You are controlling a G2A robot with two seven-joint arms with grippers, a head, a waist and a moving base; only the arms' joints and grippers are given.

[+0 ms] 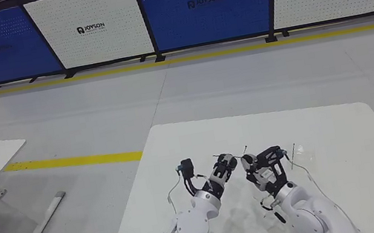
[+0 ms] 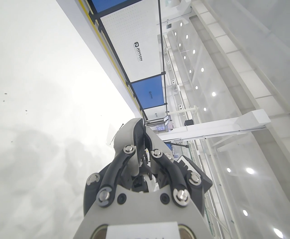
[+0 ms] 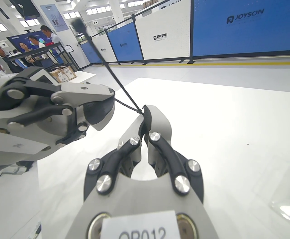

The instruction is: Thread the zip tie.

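A thin black zip tie [image 3: 117, 79] slants up from my right gripper [image 3: 144, 111], which is shut on it near the tips; its blurred head end sits at the top. A second zip tie runs sideways from that pinch to my left gripper [image 3: 112, 99], also shut on it. In the top view both grippers meet tip to tip over the white table's near middle, left gripper [image 1: 230, 161] and right gripper [image 1: 250, 161], with the zip tie [image 1: 245, 151] poking up between them. In the left wrist view the left gripper [image 2: 143, 123] has its pads pressed together.
The white table [image 1: 324, 122] is mostly bare around the grippers. A clear plastic bag [image 1: 304, 158] with a thin black piece lies just beyond the right arm, also as the bag [image 2: 110, 135]. Blue and white partition panels stand far behind.
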